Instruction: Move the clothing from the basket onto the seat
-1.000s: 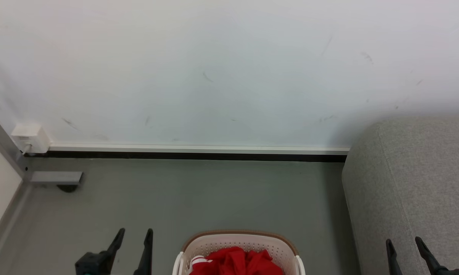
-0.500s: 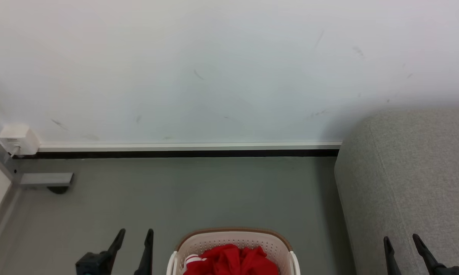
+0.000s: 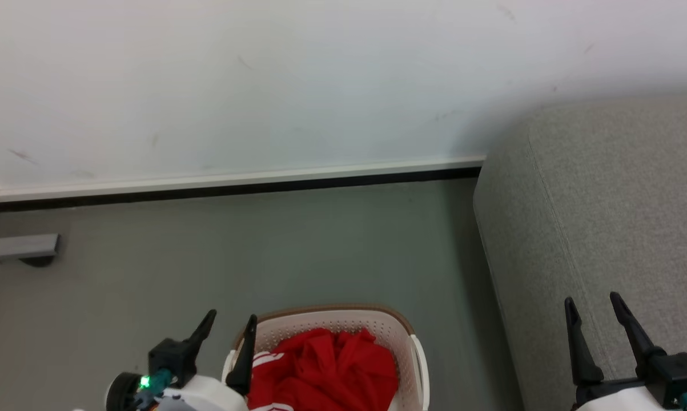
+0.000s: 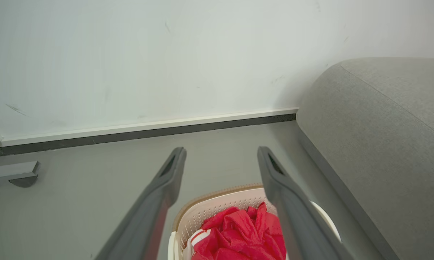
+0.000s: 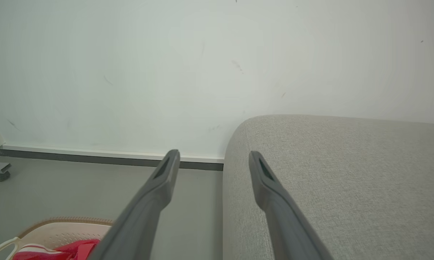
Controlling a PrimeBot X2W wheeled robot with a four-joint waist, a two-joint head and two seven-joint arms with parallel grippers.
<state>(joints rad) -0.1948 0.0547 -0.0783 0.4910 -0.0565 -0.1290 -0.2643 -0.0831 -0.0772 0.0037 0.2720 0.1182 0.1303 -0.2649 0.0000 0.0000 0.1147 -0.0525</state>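
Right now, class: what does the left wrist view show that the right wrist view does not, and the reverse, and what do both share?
Left wrist view, not right: the left end effector, open, framing the far rim of the basket and the heaped red clothing. Right wrist view, not left: the right end effector, open, before the rounded end of the grey sofa. Both: part of the basket, red clothing with white stripes, the sofa, floor, wall and skirting.

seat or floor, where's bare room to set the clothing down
The seat is bare ahead of the right tool. The floor between baseboard, basket and seat is bare too. Crowded: the basket, heaped with clothing.
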